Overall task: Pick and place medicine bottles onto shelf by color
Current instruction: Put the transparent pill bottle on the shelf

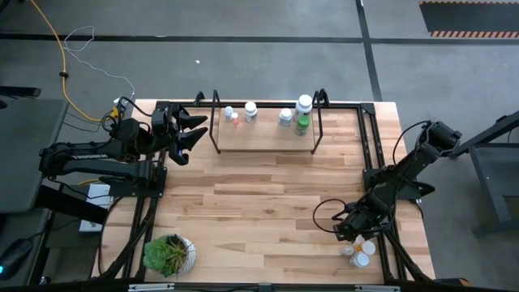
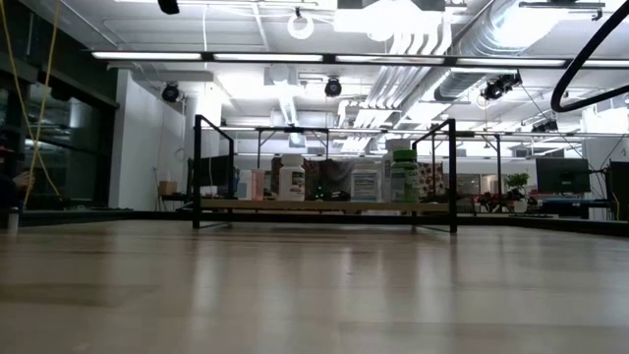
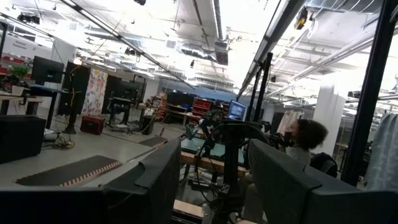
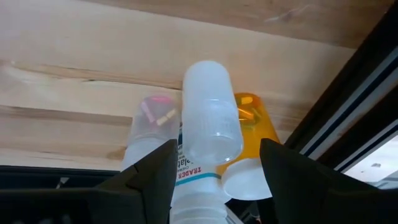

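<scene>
White-capped clear bottle (image 4: 208,134) sits between the right gripper's (image 4: 214,163) half-spread fingers; whether it is gripped, I cannot tell. An orange bottle (image 4: 254,127) stands just beyond.

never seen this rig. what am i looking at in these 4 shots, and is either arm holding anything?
Two robot arms work at a wooden table. One camera looks straight down, one sits at tabletop height, and one rides on each wrist.

At the far edge stands a small shelf already carrying several medicine bottles. A potted plant sits at the near left corner.

The left gripper waits open beside the shelf, empty. The right gripper is at the near right corner, its open fingers either side of a white bottle in a small cluster; it isn't clearly gripping it.
</scene>
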